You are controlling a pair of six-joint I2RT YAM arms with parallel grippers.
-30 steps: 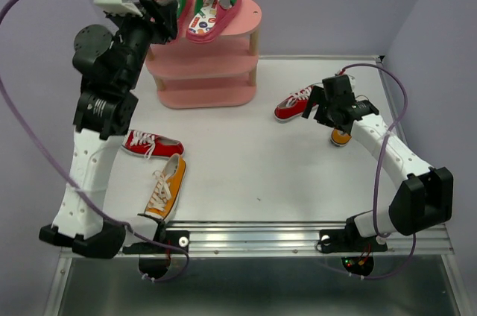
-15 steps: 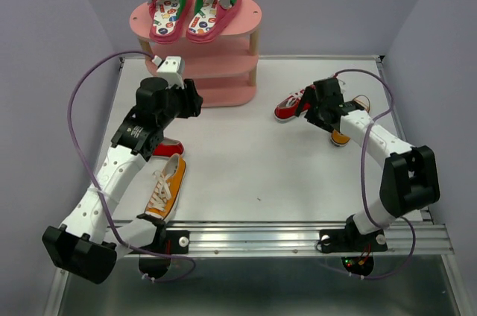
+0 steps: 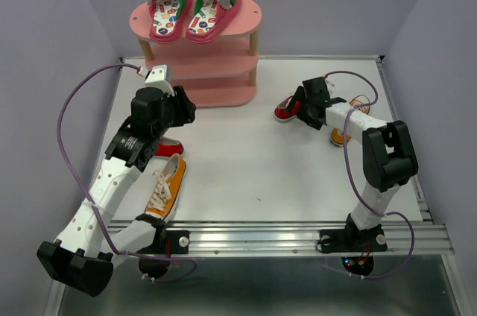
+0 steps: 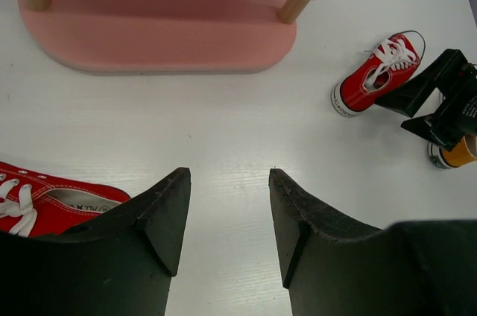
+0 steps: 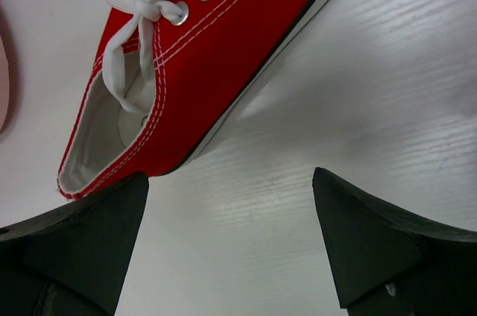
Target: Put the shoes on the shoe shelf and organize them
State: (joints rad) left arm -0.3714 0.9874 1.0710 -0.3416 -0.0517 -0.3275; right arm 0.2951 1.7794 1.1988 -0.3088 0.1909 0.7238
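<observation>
Right tool [image 5: 231, 174] is recorded wide apart and empty beside a red sneaker [image 5: 223, 40] on the worktop [image 5: 358, 77] — evidently lined up for a grasp — with the left tool [image 4: 229, 174], likewise parted, near the second red sneaker [image 4: 52, 204] and only flip-flops [image 3: 194, 14] held on the shoe shelf [image 3: 250, 14].
</observation>
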